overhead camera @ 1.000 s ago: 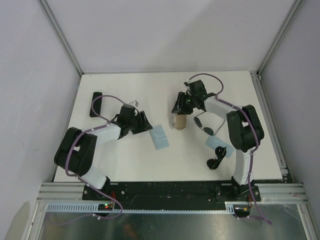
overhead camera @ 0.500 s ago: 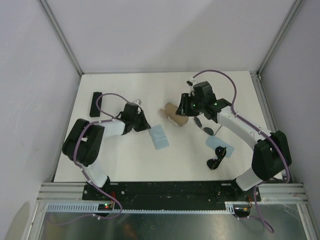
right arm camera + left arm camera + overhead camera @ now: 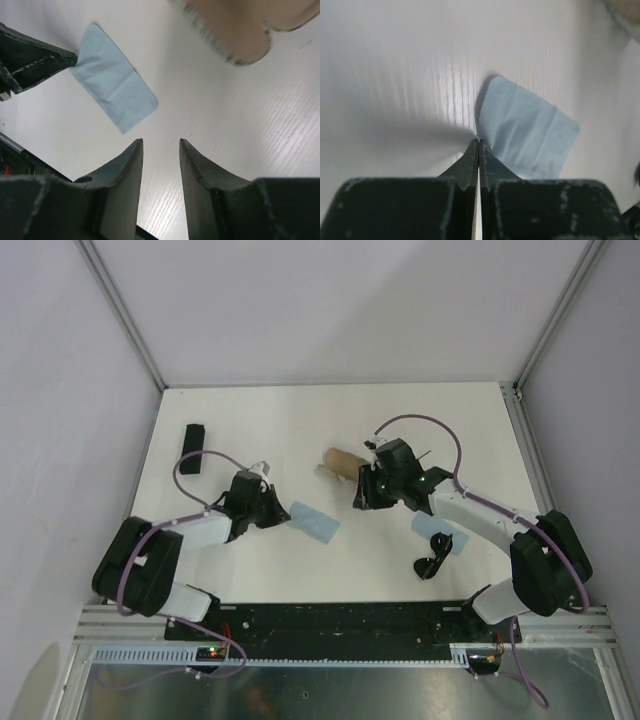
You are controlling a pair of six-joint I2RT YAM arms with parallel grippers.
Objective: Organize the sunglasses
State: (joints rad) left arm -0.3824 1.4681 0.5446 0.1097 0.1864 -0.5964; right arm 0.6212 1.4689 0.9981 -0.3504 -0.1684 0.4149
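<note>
Where grey walls (image 3: 60, 390) enclose the white tabletop (image 3: 250, 420), the left pincer (image 3: 478, 145) has closed on a corner of the blue cloth (image 3: 525, 135). The right pincer (image 3: 161, 142), fingers apart and empty, is near the beige case (image 3: 343, 464). One pair of sunglasses (image 3: 432, 563) lies at front right.

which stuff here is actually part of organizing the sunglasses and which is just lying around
Job in hand:
- chunky black sunglasses, near the right arm; a second pair is mostly hidden under that arm

Lying about:
- beige case
- black oblong case
- blue cloth, its corner pinched by the left gripper
- second blue cloth, beside the sunglasses
</note>
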